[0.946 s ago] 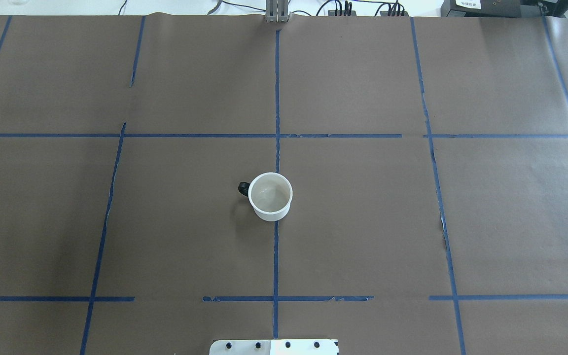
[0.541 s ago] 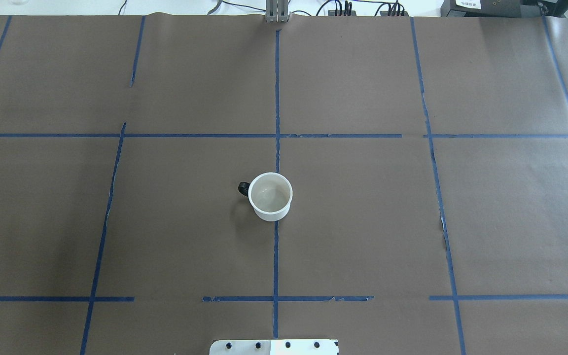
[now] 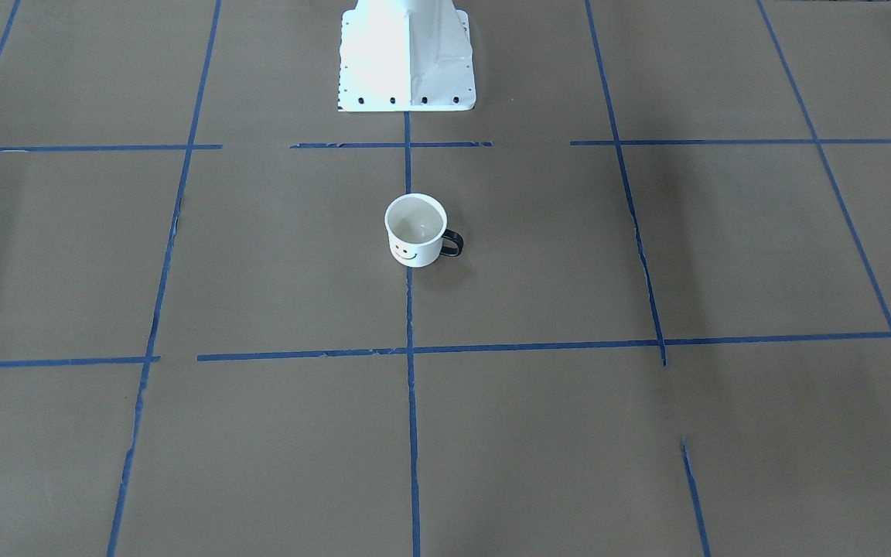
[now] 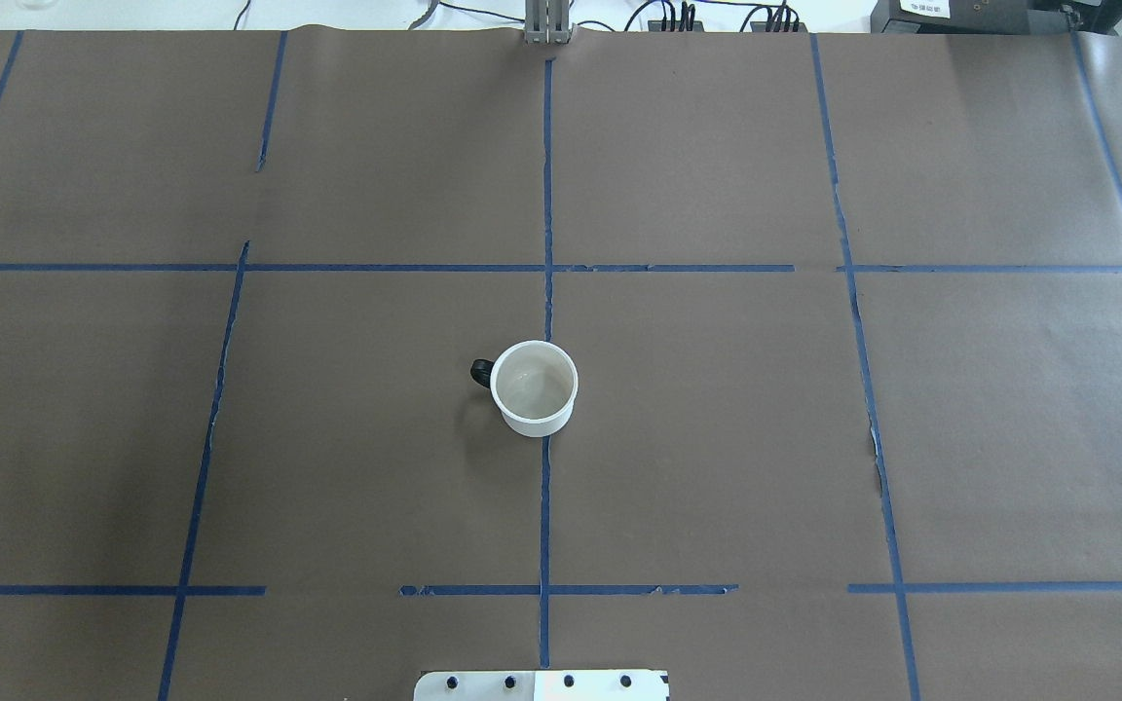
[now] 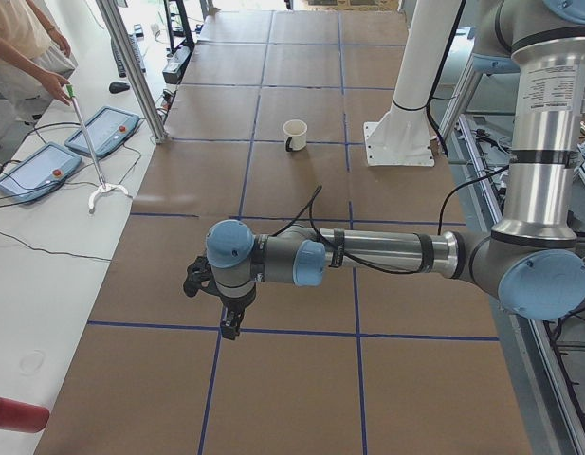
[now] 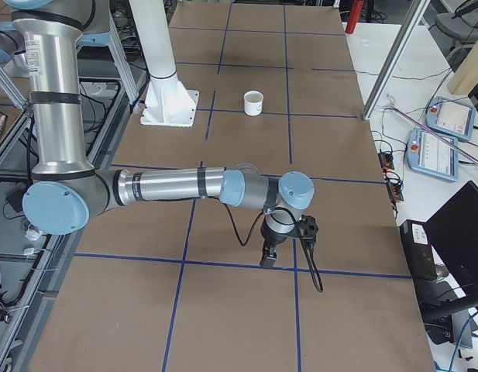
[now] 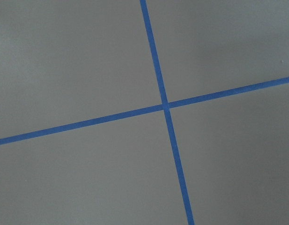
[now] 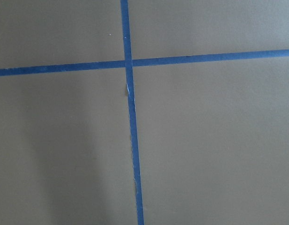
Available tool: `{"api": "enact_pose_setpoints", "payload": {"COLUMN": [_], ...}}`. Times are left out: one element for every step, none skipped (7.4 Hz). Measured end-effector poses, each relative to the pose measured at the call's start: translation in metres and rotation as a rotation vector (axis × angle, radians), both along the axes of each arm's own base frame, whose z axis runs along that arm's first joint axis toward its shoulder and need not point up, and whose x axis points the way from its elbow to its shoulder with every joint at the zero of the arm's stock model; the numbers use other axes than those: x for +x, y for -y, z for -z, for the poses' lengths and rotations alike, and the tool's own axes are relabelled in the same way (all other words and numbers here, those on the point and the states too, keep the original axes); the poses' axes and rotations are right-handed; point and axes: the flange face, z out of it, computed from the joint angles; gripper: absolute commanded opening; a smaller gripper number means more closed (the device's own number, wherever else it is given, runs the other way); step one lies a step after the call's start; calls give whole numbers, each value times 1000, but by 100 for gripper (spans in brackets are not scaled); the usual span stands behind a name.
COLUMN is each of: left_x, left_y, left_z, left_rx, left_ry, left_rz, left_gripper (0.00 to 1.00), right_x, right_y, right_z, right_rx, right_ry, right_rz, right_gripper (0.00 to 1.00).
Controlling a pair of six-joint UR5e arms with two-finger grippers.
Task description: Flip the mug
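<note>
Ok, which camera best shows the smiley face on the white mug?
The exterior front-facing view: the small white enamel mug stands upright with its black smiley face toward that camera. Overhead shows only its open rim, inside and black handle. Both side views show it small and far. The wrist cameras miss it.

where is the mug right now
In the overhead view the mug stands upright mid-table on the centre blue tape line, ahead of the white base plate.

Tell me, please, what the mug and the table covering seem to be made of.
The mug: probably enamelled metal, given its thin rim and glossy white wall, though ceramic is possible. The table covering: matte brown paper, torn beside the blue tape.
</note>
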Motion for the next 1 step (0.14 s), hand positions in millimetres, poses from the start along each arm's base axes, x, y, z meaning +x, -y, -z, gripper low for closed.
{"api": "enact_pose_setpoints", "payload": {"left_x": [0], "left_y": [0], "left_z": [0], "left_rx": [2], "left_ry": [0], "left_rz": [-1], "left_gripper": [100], "right_x": [0], "right_y": [0], "right_z": [0], "right_rx": [0], "right_ry": [0], "right_rz": [0], "right_gripper": [100]}}
